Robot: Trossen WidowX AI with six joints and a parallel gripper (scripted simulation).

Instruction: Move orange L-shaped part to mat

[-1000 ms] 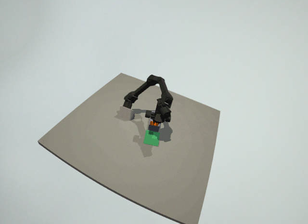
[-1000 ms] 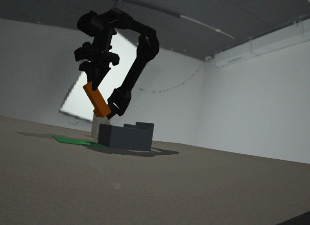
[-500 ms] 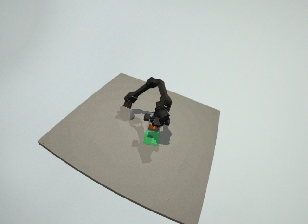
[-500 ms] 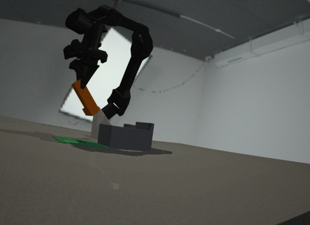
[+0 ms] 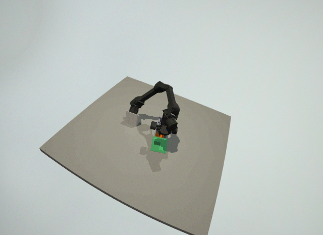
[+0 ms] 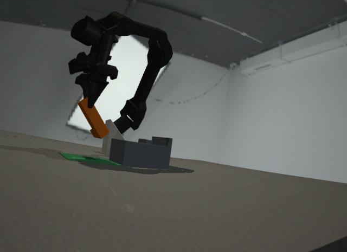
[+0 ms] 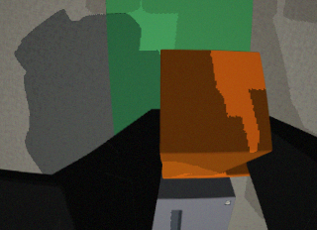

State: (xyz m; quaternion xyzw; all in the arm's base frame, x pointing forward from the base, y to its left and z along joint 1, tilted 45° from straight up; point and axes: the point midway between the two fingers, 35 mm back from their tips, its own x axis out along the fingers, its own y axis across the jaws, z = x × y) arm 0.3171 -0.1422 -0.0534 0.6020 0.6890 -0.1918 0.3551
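The orange L-shaped part (image 5: 157, 134) (image 6: 94, 119) (image 7: 188, 101) hangs in the air, steeply tilted, its L-shaped end low. My gripper (image 6: 89, 102) is shut on its upper end; in the wrist view the dark fingers stand on both sides of the part. The green mat (image 5: 159, 148) (image 6: 70, 156) (image 7: 213, 22) lies flat below the part, with a gap between them in the exterior view. The grey tray (image 6: 145, 156) (image 7: 195, 217) stands beside the mat. In the top view the arm hides most of the tray, and the fingertips are hard to make out.
A pale upright block (image 5: 132, 119) (image 6: 105, 143) stands at the arm's base, behind the mat and tray in the exterior view. The tray's raised walls stand at its end away from the mat. Shadows of the arm and part fall over the mat and the table (image 5: 104, 154).
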